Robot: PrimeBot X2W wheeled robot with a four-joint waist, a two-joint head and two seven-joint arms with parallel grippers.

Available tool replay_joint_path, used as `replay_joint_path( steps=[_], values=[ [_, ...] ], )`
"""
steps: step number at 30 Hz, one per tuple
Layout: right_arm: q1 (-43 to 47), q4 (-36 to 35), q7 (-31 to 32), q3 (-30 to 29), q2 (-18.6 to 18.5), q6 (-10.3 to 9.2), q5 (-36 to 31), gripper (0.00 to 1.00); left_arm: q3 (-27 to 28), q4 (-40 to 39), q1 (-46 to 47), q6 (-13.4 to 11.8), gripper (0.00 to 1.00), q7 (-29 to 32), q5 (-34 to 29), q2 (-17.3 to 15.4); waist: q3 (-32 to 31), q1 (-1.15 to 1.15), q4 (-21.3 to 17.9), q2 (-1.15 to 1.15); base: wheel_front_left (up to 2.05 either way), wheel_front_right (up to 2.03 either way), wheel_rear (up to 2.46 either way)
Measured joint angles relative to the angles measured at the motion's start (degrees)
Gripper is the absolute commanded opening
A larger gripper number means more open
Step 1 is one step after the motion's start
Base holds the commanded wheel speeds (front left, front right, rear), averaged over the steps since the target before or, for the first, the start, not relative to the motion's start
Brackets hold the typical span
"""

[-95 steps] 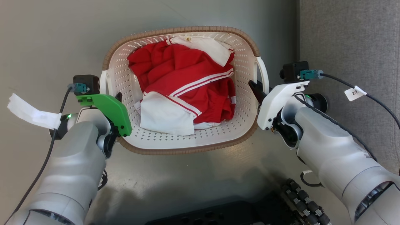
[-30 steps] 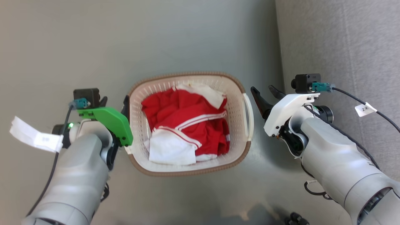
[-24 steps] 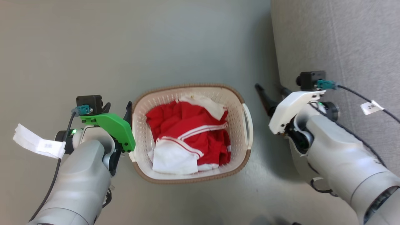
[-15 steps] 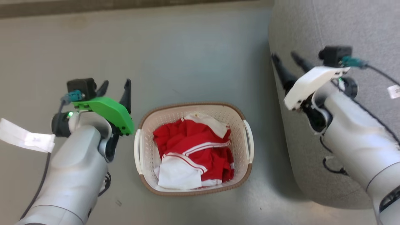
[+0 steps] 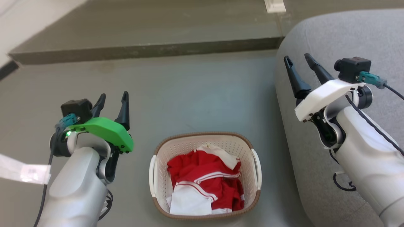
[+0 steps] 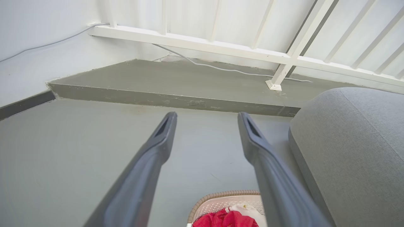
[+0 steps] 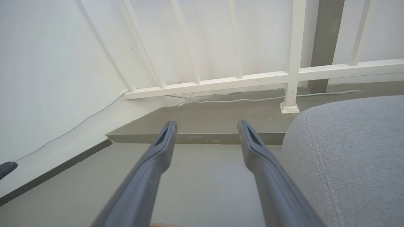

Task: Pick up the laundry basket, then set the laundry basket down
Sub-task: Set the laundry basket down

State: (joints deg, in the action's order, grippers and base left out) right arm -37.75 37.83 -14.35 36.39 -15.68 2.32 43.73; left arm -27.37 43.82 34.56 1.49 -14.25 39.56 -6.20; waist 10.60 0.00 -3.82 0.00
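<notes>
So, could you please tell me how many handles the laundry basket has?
2: the left handle and the right handle, on opposite sides of the laundry basket; none appear hidden.

Left arm (image 5: 77, 184), right arm (image 5: 363, 145): jaws apart.

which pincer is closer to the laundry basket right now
Left. The left pincer hangs open just off the left side of the laundry basket; the right pincer is open farther away, over the grey sofa edge.

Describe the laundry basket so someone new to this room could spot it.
Find the grey upholstered seat; on the floor beside its rounded edge stands the laundry basket. It is cream perforated plastic with a brown woven-look rim, holding red-and-white clothes.
</notes>
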Motion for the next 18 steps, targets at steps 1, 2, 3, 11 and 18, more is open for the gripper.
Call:
replay_joint_path(
  steps=[1, 2, 3, 11, 18],
  values=[
    [0.71, -1.22, -0.01, -0.71, -0.27, -0.03, -0.87, 1.0, 0.78, -1.07, -0.72, -0.02, 1.0, 0.0, -0.57, -0.22, -0.66, 0.0, 0.17, 0.0, 0.0, 0.0, 0.0],
    [1.46, -2.49, -0.01, -1.4, -0.55, -0.59, -1.79, 1.0, 1.47, -2.24, -1.4, -0.29, 1.0, 0.0, -1.26, -0.45, -1.29, 0.0, 0.33, 0.0, 0.0, 0.0, 0.0],
    [2.35, -3.88, -0.02, -2.33, -0.67, -1.02, -2.57, 1.0, 1.98, -3.37, -2.04, -0.51, 1.0, 0.0, -1.81, -0.66, -1.88, 0.0, 0.5, 0.0, 0.0, 0.0, 0.0],
    [10.39, -13.0, -0.09, -10.62, -0.91, -4.76, -6.79, 1.0, 7.47, -13.27, -8.09, -1.82, 1.0, -0.18, -5.16, -1.0, -4.93, 0.0, 1.69, 0.0, 0.0, 0.0, 0.0],
    [17.2, -19.05, -0.08, -14.74, -0.08, -5.58, -10.63, 1.0, 10.88, -18.79, -15.68, -2.34, 1.0, -0.16, -7.17, -0.91, -6.12, 0.0, 1.57, 0.0, 0.0, 0.0, 0.0]
  ],
)
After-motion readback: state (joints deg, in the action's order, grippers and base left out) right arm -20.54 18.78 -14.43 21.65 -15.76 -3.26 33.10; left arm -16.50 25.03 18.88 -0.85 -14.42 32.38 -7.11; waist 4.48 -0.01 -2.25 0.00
